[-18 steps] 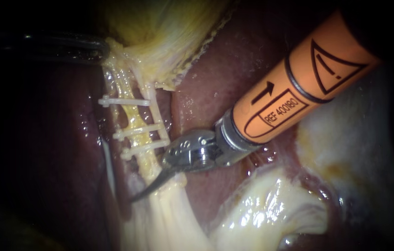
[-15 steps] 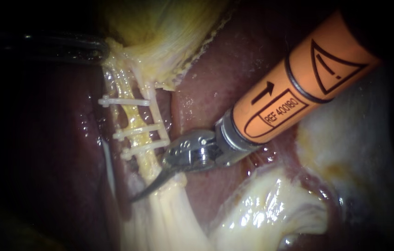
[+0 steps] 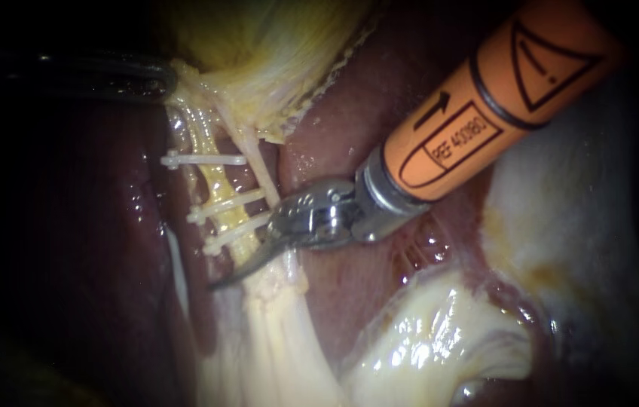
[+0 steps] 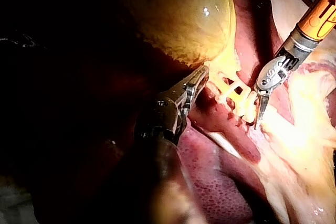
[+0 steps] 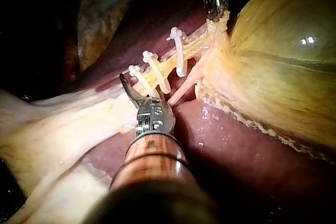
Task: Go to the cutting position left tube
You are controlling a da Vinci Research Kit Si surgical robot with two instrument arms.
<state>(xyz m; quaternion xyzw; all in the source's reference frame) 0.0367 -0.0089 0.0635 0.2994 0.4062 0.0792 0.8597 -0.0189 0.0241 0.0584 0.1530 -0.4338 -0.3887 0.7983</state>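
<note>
The left tube (image 3: 218,185) is yellow and carries three white clips (image 3: 225,205). A thinner pale tube (image 3: 259,169) runs to its right. My right instrument (image 3: 221,283), on an orange shaft, has curved blades lying together. They lie across the left tube just below the lowest clip (image 3: 233,234). In the right wrist view the blade tips (image 5: 123,77) sit beside the nearest clip (image 5: 139,80). My left instrument (image 3: 169,79) is shut on the tissue at the gallbladder's neck (image 4: 210,74), holding it taut.
The yellow gallbladder (image 3: 259,45) lies above the tubes. Dark red liver (image 3: 350,113) is on both sides. Pale fatty tissue (image 3: 440,339) bulges at the lower right, under the right instrument's shaft (image 3: 485,113).
My right instrument has moved up along the left tube, so its blades now lie just under the lowest clip. The left instrument has kept its hold.
</note>
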